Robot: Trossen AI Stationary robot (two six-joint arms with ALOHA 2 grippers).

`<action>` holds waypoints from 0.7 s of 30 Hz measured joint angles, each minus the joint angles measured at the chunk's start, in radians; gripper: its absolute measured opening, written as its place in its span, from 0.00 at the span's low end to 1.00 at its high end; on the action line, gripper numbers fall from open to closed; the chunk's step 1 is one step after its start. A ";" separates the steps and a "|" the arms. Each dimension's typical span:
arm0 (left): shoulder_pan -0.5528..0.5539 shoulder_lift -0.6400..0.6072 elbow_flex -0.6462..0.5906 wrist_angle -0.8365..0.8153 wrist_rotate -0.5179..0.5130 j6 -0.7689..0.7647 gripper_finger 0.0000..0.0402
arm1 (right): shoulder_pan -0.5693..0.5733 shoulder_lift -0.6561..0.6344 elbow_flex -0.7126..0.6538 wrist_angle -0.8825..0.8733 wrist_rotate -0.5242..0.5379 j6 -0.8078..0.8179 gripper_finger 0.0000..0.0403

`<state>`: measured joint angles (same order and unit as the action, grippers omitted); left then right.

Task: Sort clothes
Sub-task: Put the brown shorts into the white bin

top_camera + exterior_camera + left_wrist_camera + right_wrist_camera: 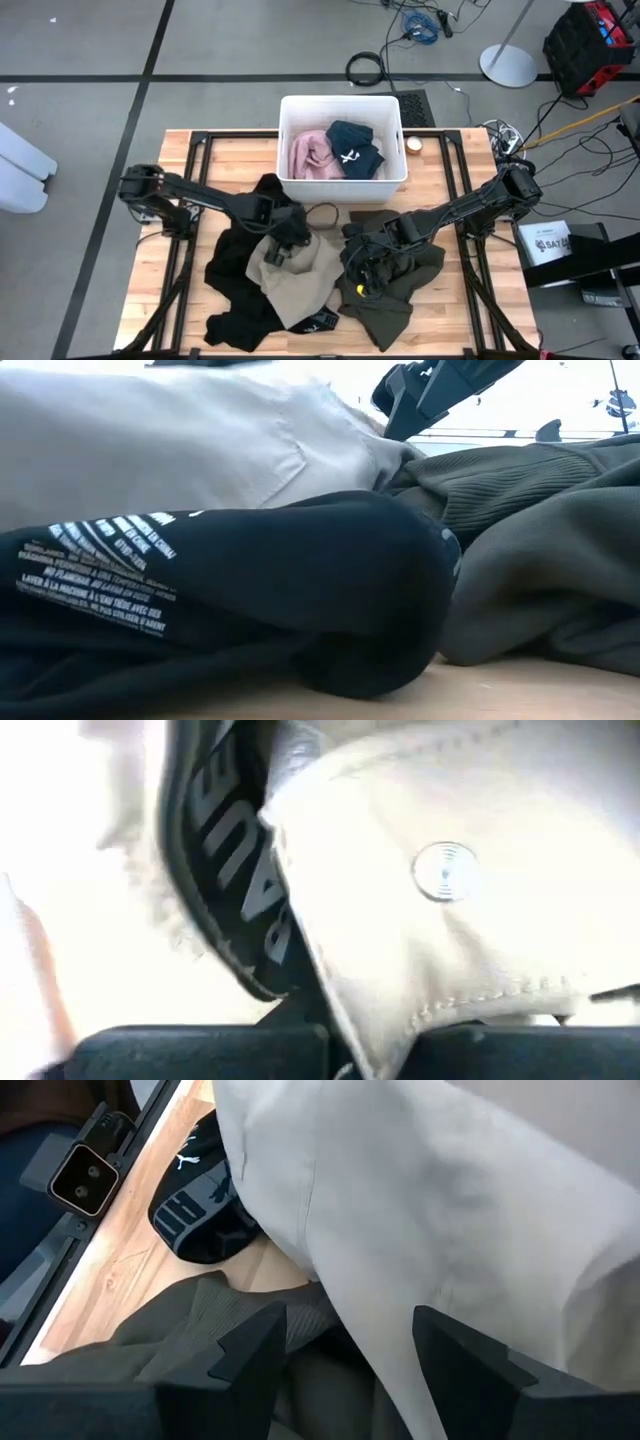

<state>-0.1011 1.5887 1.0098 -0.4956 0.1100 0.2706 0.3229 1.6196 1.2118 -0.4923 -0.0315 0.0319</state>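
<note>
The khaki-tan garment point(300, 282) lies at the table's middle over black clothes point(232, 272). My left gripper point(282, 242) is shut on its far part. The dark olive-green garment point(400, 292) lies to its right. My right gripper point(350, 1350) hovers open above where the olive and khaki cloth meet, touching nothing. The pale pink garment point(312, 152) and the dark blue one point(354, 148) lie inside the white bin point(290, 110). In the low view, a black garment with white print point(250, 590) lies in front of the khaki point(180, 440) and the olive point(540, 560). My left gripper holds the khaki-tan garment by its far part point(290, 250), the fingers slanting down from the table's left. In the wrist view the cloth near a metal snap point(445, 870) bunches over the fingers and hides the contact. The cloth rises to the gripper, and its near part point(305, 300) rests on the black clothes.
The white bin stands at the table's far middle. A dark loop of my left gripper's cable shows just in front of it, and a small round object point(414, 145) beside it on the right. Black frame rails point(190, 170) run along the table's sides. A black waistband piece point(205, 1210) lies by the near edge.
</note>
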 joint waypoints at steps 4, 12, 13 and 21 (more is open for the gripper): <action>-0.008 -0.087 0.023 -0.034 -0.032 -0.003 0.05 | 0.000 0.000 0.000 0.002 0.000 0.000 0.52; -0.019 -0.286 0.042 -0.005 -0.091 -0.070 0.04 | 0.000 0.000 0.000 0.002 0.001 -0.002 0.52; -0.019 -0.312 0.042 -0.003 -0.100 -0.084 0.04 | 0.000 0.000 0.000 0.002 0.001 -0.002 0.52; -0.018 -0.470 0.043 0.072 -0.172 -0.264 0.04 | 0.000 -0.002 0.000 -0.073 0.002 0.021 0.52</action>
<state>-0.1192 1.1188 1.0531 -0.4240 -0.0621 0.0070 0.3229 1.6171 1.2118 -0.5653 -0.0295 0.0531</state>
